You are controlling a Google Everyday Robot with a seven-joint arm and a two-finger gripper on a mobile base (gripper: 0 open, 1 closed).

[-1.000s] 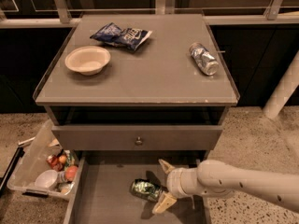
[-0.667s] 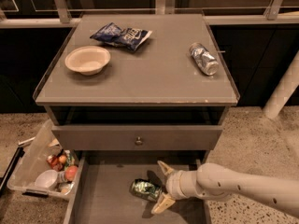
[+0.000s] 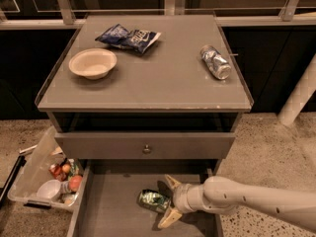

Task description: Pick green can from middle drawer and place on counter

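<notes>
Step in hand: grasp approach inside the middle drawer (image 3: 106,214).
Gripper (image 3: 164,202) fingers spread open, not yet clamping; green can (image 3: 150,200) lies on its side at the gripper's 9 o'clock; next move likely: advance, close, lift to counter (image 3: 163,83) at 12 o'clock.

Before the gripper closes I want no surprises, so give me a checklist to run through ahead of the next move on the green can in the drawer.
1. Middle drawer pulled open: ok.
2. Green can lying on its side on the drawer floor, nothing on top of it: ok.
3. Gripper inside the drawer at the can's right end, fingers spread: ok.
4. Can deep enough between the fingers to close on: cannot tell.
5. Bare spot on the counter between the bowl and the silver can: ok.
</notes>
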